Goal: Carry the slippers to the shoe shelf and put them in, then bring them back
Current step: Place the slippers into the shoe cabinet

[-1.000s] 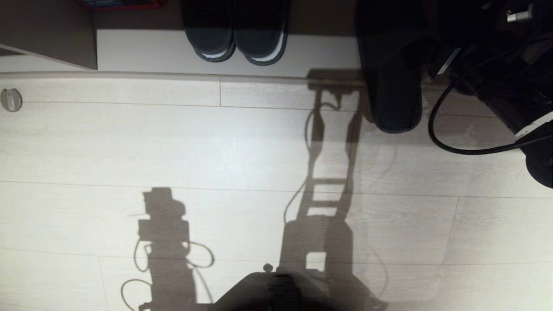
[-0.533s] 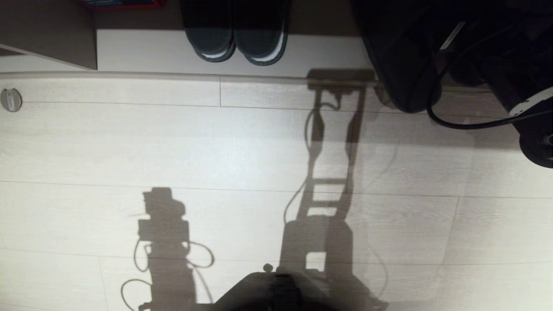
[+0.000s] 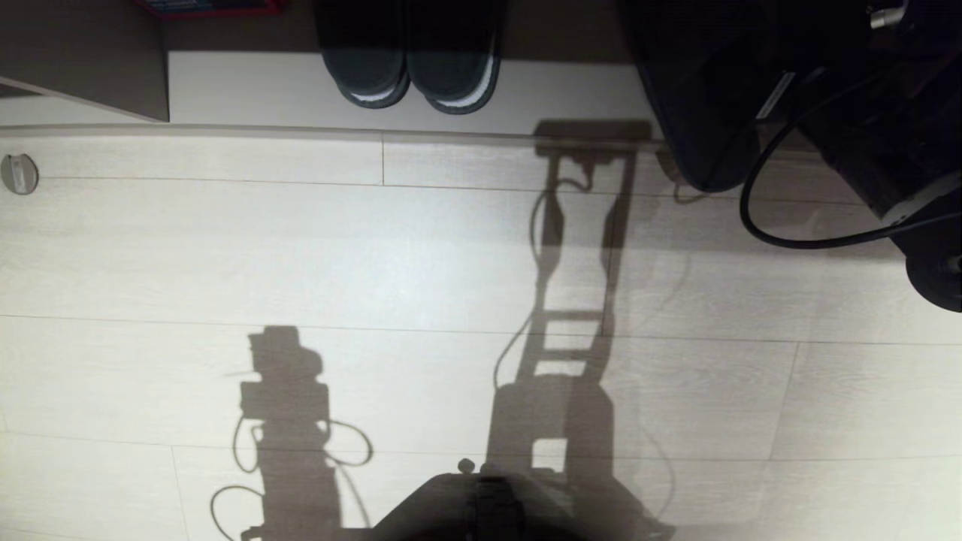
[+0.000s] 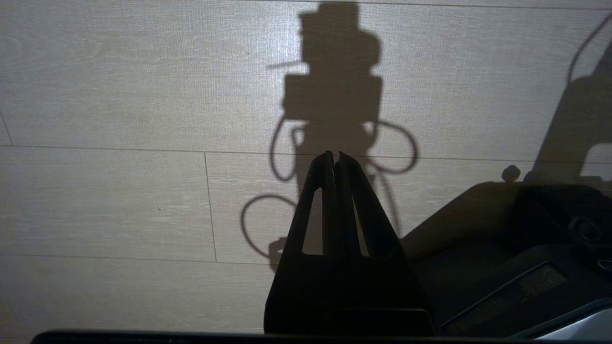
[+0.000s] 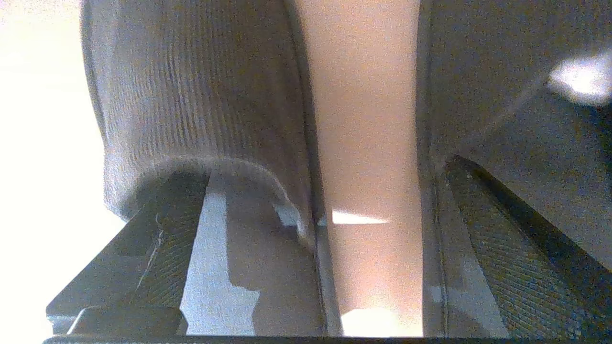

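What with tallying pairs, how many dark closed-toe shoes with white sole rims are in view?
2: the left shoe and the right shoe, side by side on the pale base board; others may be hidden.

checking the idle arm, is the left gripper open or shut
Shut. In the left wrist view the left gripper has its fingertips touching, with nothing between them, above the floor.

My right gripper (image 5: 311, 239) stands spread wide, 1 slipper (image 5: 201, 110) against its finger and a 2nd (image 5: 516, 119) at the other side, a bare strip between. On the shoe shelf (image 3: 248, 90), 2 closed-toe shoes (image 3: 413, 68) fill the middle; the floor (image 3: 301, 248) before it lies free.
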Motion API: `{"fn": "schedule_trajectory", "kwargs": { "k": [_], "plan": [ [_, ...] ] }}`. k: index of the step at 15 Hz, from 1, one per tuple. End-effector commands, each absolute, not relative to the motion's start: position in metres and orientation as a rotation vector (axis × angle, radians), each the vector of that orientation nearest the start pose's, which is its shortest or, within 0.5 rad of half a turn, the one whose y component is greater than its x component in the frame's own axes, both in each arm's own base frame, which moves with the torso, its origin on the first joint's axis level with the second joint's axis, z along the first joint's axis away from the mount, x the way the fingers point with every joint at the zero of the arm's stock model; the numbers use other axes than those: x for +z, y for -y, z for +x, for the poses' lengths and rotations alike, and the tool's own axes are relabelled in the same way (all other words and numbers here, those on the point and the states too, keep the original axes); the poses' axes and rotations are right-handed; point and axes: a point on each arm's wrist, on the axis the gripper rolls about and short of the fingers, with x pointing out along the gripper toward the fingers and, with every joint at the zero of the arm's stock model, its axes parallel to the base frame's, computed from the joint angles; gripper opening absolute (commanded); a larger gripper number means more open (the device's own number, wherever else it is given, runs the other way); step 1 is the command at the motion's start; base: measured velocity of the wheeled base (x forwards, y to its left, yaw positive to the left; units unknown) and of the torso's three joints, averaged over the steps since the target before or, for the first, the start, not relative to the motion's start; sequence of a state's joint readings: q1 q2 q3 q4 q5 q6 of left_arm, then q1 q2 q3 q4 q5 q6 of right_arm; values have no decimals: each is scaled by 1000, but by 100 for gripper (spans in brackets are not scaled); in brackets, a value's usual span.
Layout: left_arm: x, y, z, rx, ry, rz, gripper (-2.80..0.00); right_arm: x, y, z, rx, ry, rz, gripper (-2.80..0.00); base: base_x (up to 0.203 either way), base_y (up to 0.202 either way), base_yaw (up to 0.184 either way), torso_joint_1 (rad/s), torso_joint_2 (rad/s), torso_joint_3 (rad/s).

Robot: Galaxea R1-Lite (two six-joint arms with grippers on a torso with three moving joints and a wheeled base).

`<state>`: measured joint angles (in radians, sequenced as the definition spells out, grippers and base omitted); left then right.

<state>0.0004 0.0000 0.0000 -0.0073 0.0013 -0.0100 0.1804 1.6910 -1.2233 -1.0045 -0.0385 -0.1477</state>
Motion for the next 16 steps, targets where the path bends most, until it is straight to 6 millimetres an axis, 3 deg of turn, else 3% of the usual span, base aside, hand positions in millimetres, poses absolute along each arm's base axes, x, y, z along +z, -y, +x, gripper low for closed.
{"fn": "schedule_trajectory", "kwargs": {
  "k": [1, 9, 13, 16],
  "plan": [
    [76, 0, -23, 1, 9, -11, -280, 336, -55, 306, 99, 536, -87, 0, 0, 0, 0, 0, 0, 0],
    [76, 0, -23, 2, 8, -11, -280, 349, -53, 308, 12, 583, -135, 0, 0, 0, 0, 0, 0, 0],
    [76, 0, -23, 3, 8, -11, -280, 352, -54, 318, -6, 597, -143, 0, 0, 0, 0, 0, 0, 0],
    [76, 0, -23, 2, 7, -11, -280, 349, -55, 337, -25, 603, -140, 0, 0, 0, 0, 0, 0, 0]
  ]
}}
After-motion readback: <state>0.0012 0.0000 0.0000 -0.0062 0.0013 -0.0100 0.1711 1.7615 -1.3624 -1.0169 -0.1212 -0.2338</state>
